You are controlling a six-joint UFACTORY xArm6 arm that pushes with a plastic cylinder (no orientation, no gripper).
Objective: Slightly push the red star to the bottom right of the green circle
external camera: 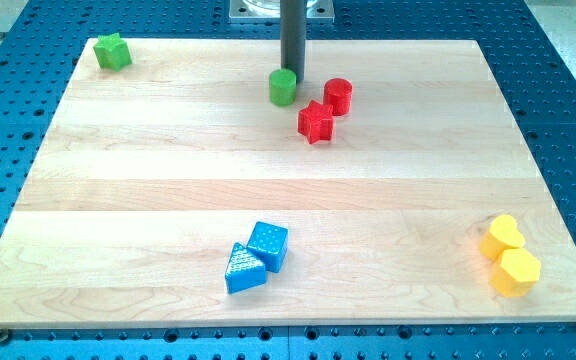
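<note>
The red star (315,122) lies near the top middle of the wooden board (168,180). The green circle (283,87) stands just up and to the left of it, a small gap between them. A red cylinder (338,96) sits just up and to the right of the red star, close to or touching it. My tip (294,80) comes down from the view's top and ends right beside the green circle, at its upper right, left of the red cylinder and above the red star.
A green star (112,51) sits at the board's top left corner. A blue cube (268,245) and a blue triangle (243,269) touch at the bottom middle. A yellow heart (503,236) and a yellow hexagon (516,271) sit at the bottom right.
</note>
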